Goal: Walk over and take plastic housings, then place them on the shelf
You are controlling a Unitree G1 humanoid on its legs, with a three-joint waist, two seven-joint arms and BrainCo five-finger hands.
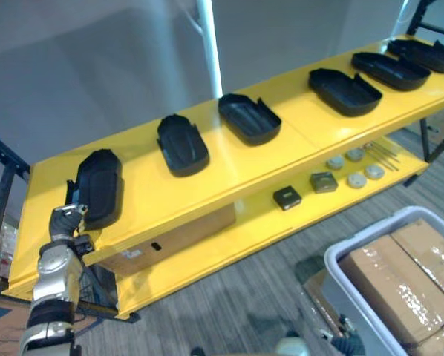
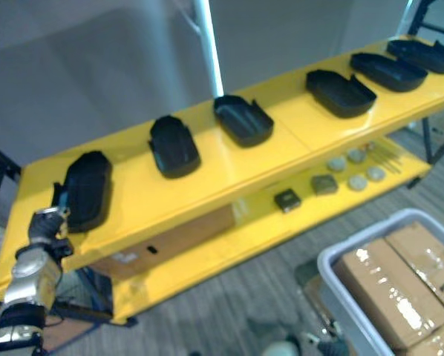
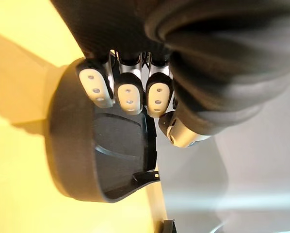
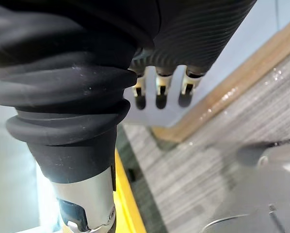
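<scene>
**Left wrist view: fingers on the rim, housing down on the shelf**

The left hand [image 1: 64, 219] is at the left end of the yellow shelf [image 1: 207, 180]. Its fingers [image 3: 128, 98] are hooked over the near rim of a black housing [image 3: 99, 160], with the thumb against the outside of the wall. The housing sits hollow side up on the top deck, close to the shelf's left edge. Five more housings [image 1: 249, 117] run in a row to the right, the ones at the far end close together. The right hand [image 4: 162, 92] hangs over the floor with its fingers straight, holding nothing.

The step looks like the release. To do it well:

- Check that the housing lies flat on the deck and does not overhang the end.
- If it sits too near the edge, nudge it inward before letting go.
- Spread the fingers and thumb fully first, because the tips reach inside the shell.
- Lift the hand up and back towards the robot rather than sideways, as a sideways pull would likely catch the rim and drag the light shell off the smooth deck.
</scene>
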